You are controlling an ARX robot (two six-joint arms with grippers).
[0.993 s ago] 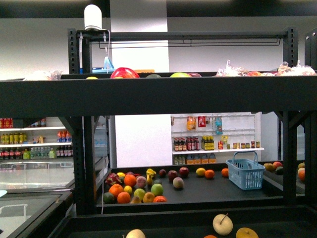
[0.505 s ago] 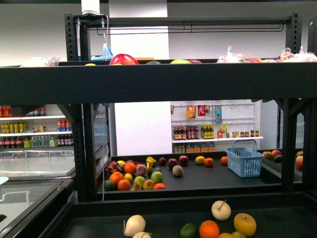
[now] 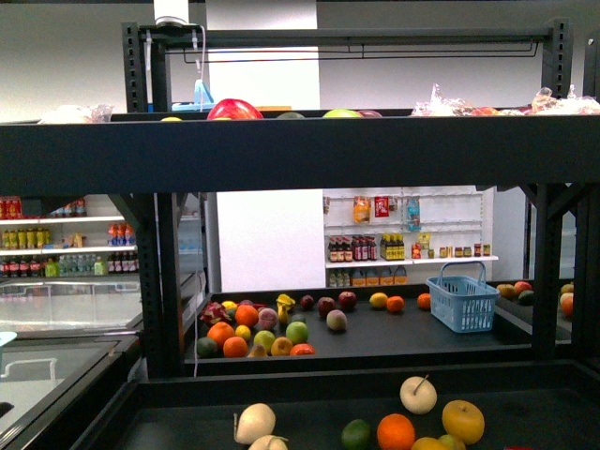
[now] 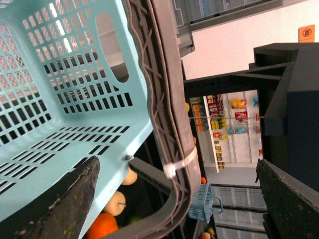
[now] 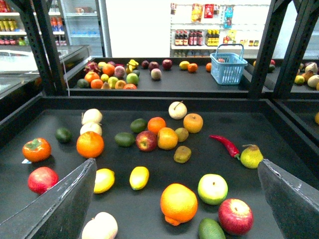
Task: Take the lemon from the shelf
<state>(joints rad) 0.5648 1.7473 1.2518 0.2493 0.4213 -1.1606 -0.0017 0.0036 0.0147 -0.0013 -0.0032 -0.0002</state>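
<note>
The shelf (image 3: 300, 155), a black metal rack with thick posts and wide flat tiers, fills the front view; neither arm appears there. Its near tier (image 5: 149, 219) carries loose fruit behind a raised front rim. A second rack behind it bears more fruit and a small blue basket (image 3: 462, 302).

In the left wrist view a pale blue slatted basket (image 4: 60, 74) sits close to the camera, just beside a grey ribbed rim (image 4: 164, 99). The left gripper (image 4: 177, 162) shows two dark fingers (image 4: 65, 204) spread wide with the grey rim between them.

The right gripper (image 5: 175, 164) hangs above the near tier, its fingers (image 5: 55, 209) likewise spread wide and holding nothing. Fruit on this tier includes a large orange (image 5: 178, 203), a green-and-white apple (image 5: 213, 188), a red apple (image 5: 235, 216), a red chilli (image 5: 227, 145) and a yellow-green pear (image 5: 251, 156).

The lemon (image 5: 139, 178), a yellow oval, lies flat on the tier within the span between the two right fingers. It is nearer one finger than the other and touches neither. A second yellow oval (image 5: 104, 180) lies just beside it, closer again to that same finger; whether it too is a lemon cannot be told.
</note>
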